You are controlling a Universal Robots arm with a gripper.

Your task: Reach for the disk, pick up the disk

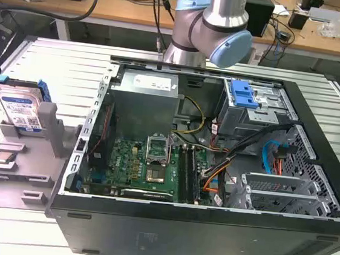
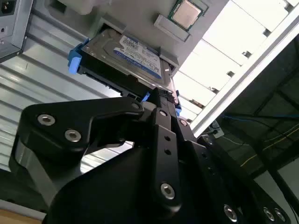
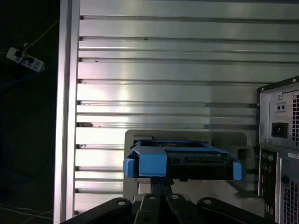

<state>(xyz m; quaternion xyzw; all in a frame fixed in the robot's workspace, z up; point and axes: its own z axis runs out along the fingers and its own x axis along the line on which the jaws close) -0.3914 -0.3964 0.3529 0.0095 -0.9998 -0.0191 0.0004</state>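
Indoors, disk (image 1: 20, 108), slatted metal table (image 1: 49, 60), wooden workbench (image 1: 115, 9)

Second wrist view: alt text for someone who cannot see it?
A silver-grey disk with blue rails stands in a grey holder on a slatted metal table, the black pincer in the foreground aimed at it. A processor chip sits beyond.
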